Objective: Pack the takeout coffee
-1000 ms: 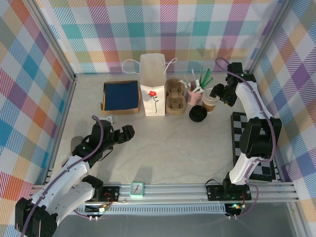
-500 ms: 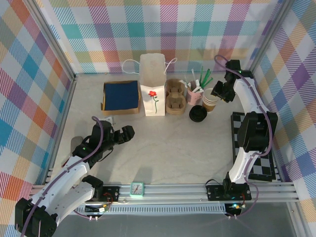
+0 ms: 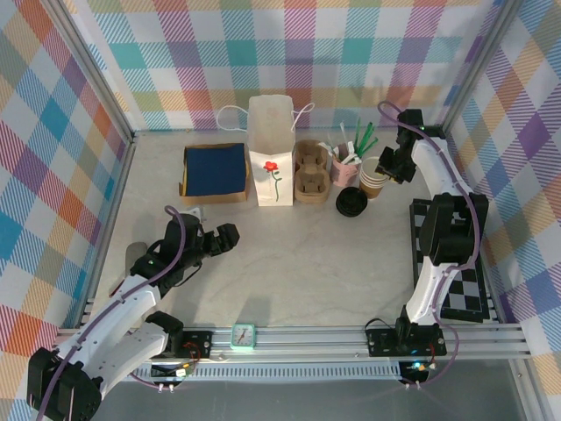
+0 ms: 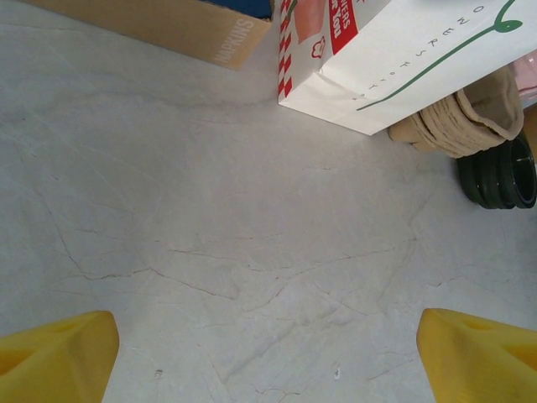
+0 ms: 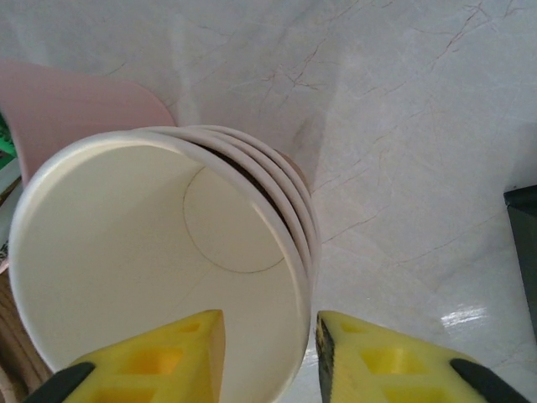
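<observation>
The left pincer (image 3: 213, 230) hangs low over the pale marbled desk (image 3: 307, 272) at lower left of the top view. Its wrist view shows two yellow fingertips (image 4: 59, 353) in opposite bottom corners, spread wide with bare desk between.

Along the back, left to right, stand:
- a shallow cardboard box (image 3: 215, 171) lined blue
- a white paper bag (image 3: 271, 153) with a red flower
- stacked pulp cup carriers (image 3: 310, 173)
- a pink holder (image 3: 344, 168) of straws
- black lids (image 3: 351, 202)
- nested brown paper cups (image 3: 372, 182)

The left wrist adds the bag's red-striped side panel and shows the lids as a ridged stack.

At upper right the right pincer (image 3: 392, 165) meets the cups. Its wrist view shows several nested rims, white inside and open-topped. The jaws are partly closed astride the top rim. A strip of white wall shows beside the inner finger, so it is not clamped. Which cup is the task's I cannot tell.
</observation>
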You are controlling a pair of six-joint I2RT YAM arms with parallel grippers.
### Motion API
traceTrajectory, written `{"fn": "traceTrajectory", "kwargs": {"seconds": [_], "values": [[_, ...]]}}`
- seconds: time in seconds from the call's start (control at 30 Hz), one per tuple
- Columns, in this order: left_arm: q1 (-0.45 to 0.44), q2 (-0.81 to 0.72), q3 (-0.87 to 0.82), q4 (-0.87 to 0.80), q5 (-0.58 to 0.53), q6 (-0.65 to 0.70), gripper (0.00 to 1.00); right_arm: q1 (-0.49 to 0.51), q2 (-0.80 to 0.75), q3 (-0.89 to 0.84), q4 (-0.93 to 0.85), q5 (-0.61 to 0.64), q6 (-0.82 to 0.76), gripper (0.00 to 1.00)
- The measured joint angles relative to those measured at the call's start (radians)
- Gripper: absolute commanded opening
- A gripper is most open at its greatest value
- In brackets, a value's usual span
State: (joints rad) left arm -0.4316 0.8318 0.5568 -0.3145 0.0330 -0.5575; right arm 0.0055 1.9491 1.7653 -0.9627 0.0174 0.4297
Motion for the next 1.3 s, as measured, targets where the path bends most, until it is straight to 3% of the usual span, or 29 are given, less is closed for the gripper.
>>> {"fn": "traceTrajectory", "kwargs": {"seconds": [0.63, 1.1, 1.3], "values": [[-0.001, 0.044, 0.001, 0.003, -0.008, 0.0, 0.91, 0.0, 0.004, 0.011, -0.005, 0.005, 0.004, 0.14], [-0.001, 0.063, 0.027, 0.006, -0.007, 0.0, 0.91, 0.0, 0.004, 0.049, -0.039, 0.013, 0.003, 0.13], [-0.004, 0.063, 0.034, 0.006, -0.007, 0.0, 0.9, 0.0, 0.004, 0.076, -0.055, 0.028, 0.0, 0.09]]}}
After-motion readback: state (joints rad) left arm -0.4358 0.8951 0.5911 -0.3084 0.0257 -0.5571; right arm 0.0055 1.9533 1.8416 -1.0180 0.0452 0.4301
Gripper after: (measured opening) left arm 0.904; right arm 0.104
